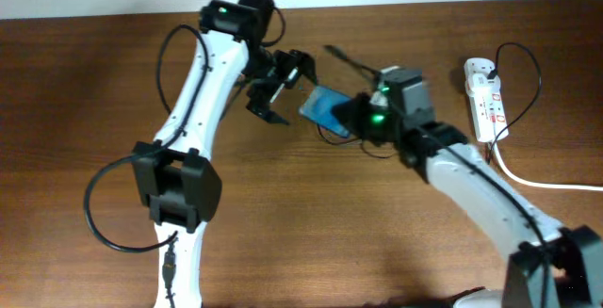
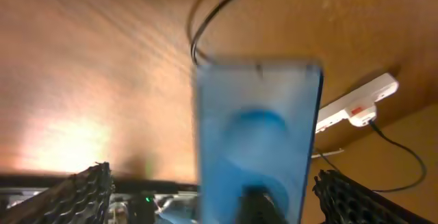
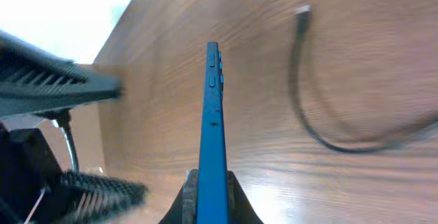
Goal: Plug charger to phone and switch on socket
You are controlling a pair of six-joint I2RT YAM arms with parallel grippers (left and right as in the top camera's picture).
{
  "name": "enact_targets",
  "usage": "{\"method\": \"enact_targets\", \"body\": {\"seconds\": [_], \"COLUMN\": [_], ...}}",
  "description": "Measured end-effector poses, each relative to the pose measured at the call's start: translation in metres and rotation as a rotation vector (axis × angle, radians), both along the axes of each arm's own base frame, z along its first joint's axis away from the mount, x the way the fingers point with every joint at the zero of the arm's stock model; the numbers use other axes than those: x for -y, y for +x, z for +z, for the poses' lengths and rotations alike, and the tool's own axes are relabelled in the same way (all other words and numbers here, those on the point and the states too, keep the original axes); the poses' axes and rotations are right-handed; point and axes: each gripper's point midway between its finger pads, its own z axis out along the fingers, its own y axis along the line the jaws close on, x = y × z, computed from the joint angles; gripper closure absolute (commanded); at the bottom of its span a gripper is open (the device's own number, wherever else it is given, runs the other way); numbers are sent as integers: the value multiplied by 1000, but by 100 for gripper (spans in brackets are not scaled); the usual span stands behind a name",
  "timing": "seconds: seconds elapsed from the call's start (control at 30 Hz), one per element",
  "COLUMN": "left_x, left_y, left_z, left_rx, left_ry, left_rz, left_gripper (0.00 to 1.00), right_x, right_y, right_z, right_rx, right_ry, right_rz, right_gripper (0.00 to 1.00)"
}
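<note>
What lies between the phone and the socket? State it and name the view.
Overhead view: the right gripper, shut on the phone, and its wrist lie there, then bare table up to the socket.

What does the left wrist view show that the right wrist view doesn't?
Only left wrist: the phone seen screen-on, plus the socket. Only right wrist: the charger with its free plug tip lying on the table, and the phone's thin edge with side buttons. Both: the phone, a black cable, the table.
</note>
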Motion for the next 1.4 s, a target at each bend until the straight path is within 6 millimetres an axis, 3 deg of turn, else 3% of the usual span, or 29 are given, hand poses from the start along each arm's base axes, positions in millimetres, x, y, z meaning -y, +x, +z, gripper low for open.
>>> {"method": "enact_targets", "body": {"seconds": [0.07,0.13,0.23,0.37,0.5,0.6,0.73,0.9,1.03,1.17,1.3,1.4], "left_x": [-22,-34,-40,-39,-34,-30,-17,-12,-9,11,18,20], "left_y": [12,29,47,49,38,25,18,16,22,26,39,47], "left_z": [2,13,47,76,86,88,88,89,89,94,113,118], "left_rx": [76,228,481,659,737,772,832,853,906,956,1002,933], "left_ry": [-27,-136,-388,-572,-647,-669,-683,-686,-678,-692,-764,-780], "left_rz": [-63,-187,-329,-419,-495,-564,-646,-673,-698,-731,-685,-609], "left_gripper": [1,1,1,3,4,2,1,1,1,0,2,16], "right_x": [39,57,75,114,124,122,132,142,88,44,27,27], "right_y": [1,-2,-14,-49,-105,-114,-81,-44,-6,25,40,48], "right_z": [11,28,82,146,160,166,162,126,144,119,84,91], "right_rx": [-3,37,182,352,344,383,431,329,427,403,345,358], "right_ry": [-6,-3,80,113,90,80,199,384,513,620,633,645], "right_rz": [-60,-61,2,-6,-30,-25,-126,-359,-377,-454,-495,-515], "right_gripper": [96,96,96,96,96,96,96,96,96,96,96,96]}}
